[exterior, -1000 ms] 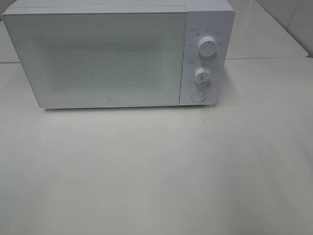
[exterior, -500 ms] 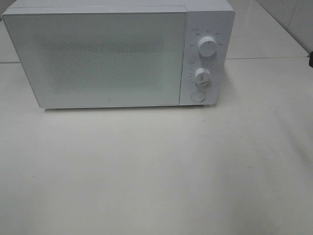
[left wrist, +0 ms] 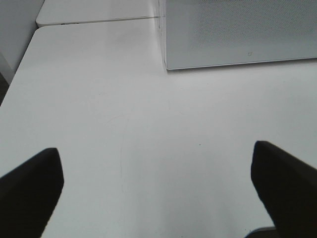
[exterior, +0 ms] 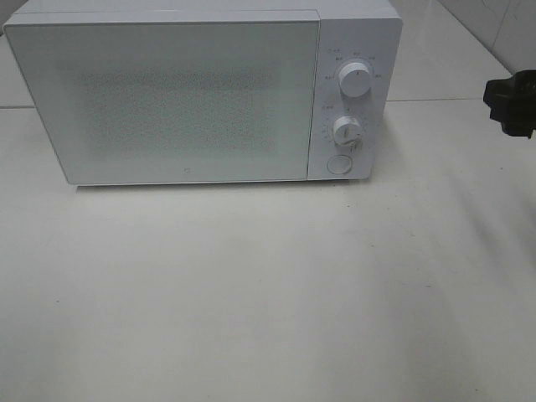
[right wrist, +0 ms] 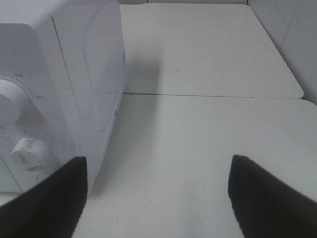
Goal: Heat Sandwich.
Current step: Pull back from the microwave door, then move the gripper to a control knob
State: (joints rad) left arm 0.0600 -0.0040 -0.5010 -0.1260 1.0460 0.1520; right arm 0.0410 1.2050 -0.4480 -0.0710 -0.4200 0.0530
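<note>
No sandwich shows in any view. The white microwave stands at the back of the table with its door shut, so its inside is hidden. My right gripper pokes in at the right edge of the high view, level with the control panel and apart from it. In the right wrist view the right gripper is open and empty, with the microwave's side beside it. My left gripper is open over bare table, in front of the microwave's lower corner. It does not show in the high view.
The control panel carries an upper knob, a lower knob and a round button. A seam joins this table to a second one behind. A tiled wall stands at the far right.
My right gripper has come into the high view from the right edge, moving left toward the microwave. The microwave has not moved.
</note>
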